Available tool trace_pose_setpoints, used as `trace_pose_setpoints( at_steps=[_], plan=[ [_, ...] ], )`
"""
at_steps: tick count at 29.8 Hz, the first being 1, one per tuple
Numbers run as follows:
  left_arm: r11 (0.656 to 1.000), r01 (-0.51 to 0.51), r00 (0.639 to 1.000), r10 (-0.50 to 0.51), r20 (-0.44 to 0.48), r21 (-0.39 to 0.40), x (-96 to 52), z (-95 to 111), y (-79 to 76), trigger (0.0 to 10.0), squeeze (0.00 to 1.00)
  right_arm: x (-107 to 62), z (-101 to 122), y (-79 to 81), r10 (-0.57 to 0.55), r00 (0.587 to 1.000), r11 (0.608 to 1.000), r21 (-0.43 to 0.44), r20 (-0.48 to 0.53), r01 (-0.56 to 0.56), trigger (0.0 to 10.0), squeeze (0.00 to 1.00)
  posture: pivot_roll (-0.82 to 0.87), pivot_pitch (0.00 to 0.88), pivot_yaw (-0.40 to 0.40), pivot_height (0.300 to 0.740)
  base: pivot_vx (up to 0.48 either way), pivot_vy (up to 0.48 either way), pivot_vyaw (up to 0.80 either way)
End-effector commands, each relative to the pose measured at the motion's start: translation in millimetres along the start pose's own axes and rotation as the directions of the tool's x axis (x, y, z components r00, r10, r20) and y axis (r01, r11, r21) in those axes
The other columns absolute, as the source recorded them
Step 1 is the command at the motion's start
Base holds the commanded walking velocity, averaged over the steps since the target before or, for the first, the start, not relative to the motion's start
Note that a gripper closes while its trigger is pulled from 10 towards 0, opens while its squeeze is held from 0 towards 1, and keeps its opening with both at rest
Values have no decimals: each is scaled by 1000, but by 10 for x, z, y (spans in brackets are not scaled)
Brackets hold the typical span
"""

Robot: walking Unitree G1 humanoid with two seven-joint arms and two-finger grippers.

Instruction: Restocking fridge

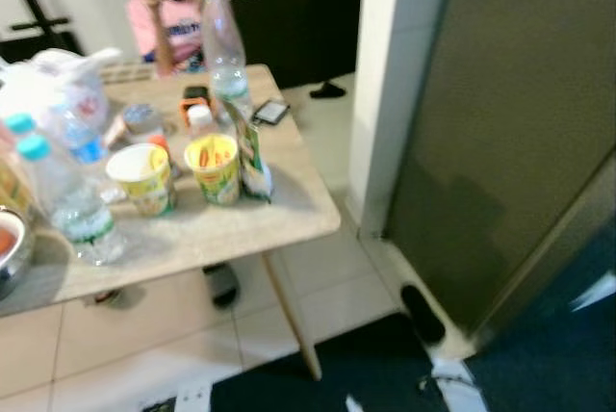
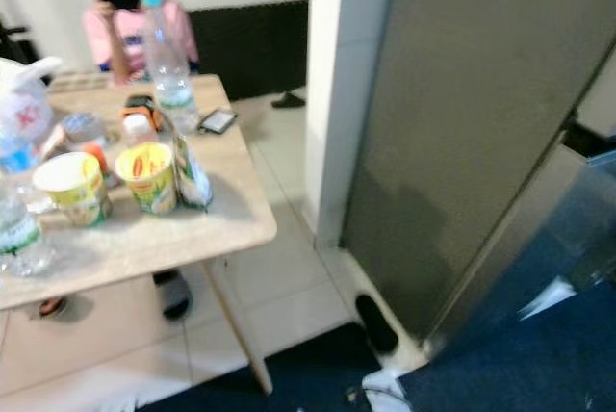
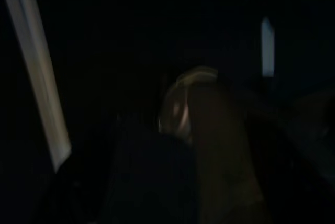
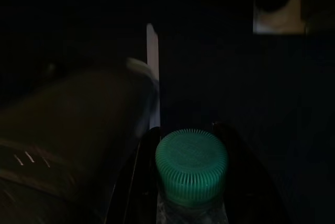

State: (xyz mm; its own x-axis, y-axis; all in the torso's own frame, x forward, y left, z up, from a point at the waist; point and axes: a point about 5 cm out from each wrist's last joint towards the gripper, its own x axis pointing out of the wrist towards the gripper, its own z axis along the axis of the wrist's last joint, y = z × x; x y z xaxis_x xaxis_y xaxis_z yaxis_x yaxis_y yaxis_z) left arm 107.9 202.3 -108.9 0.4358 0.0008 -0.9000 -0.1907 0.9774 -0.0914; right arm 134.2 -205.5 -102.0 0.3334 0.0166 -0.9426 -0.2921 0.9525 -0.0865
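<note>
Right gripper (image 4: 191, 203): its wrist view is dark, yet the two black fingers (image 4: 137, 182) stand either side of a bottle, closed on its neck.
Held bottle (image 4: 191, 167): clear plastic with a ribbed green cap, seen from above, cap toward the camera.
Left gripper: its wrist view is nearly black; a pale curved glint and two pale strips can be made out, and I cannot tell how the fingers stand.
Fridge (image 2: 481, 133): tall grey-olive door on the right of the head views, beside a white pillar (image 2: 332, 85).
Table (image 1: 192, 229): light wood-look top to the left of the fridge, across a strip of tiled floor (image 1: 327, 277).
On the table: two yellow cups (image 1: 214, 167) side by side, a small carton (image 1: 252, 157) touching the right cup, a tall water bottle (image 1: 223, 51) behind them, a phone (image 1: 271, 111) near the far edge, a smaller bottle (image 1: 67, 200) at the near left.
Person (image 1: 166, 17): seated beyond the table in a pink top, holding a dark device.
</note>
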Motion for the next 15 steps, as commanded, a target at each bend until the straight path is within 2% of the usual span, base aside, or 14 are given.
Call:
trace_pose_setpoints(
  at_steps=[1, 15],
  plan=[
    [1000, -1, 1000, 1, -8, -1, -2, -12, 6, 10000, 0, -12, -16, -67, -26, 1000, 1000, -7, -4, 26, 10000, 0, -40, 0, 12, 740, 0, -431, 0],
    [1000, -1, 1000, 1, -24, -3, -8, -73, -11, 10000, 0, -19, -32, -104, -40, 999, 999, -5, -10, 40, 10000, 0, -41, 0, 12, 740, 0, -435, 0]
  ],
)
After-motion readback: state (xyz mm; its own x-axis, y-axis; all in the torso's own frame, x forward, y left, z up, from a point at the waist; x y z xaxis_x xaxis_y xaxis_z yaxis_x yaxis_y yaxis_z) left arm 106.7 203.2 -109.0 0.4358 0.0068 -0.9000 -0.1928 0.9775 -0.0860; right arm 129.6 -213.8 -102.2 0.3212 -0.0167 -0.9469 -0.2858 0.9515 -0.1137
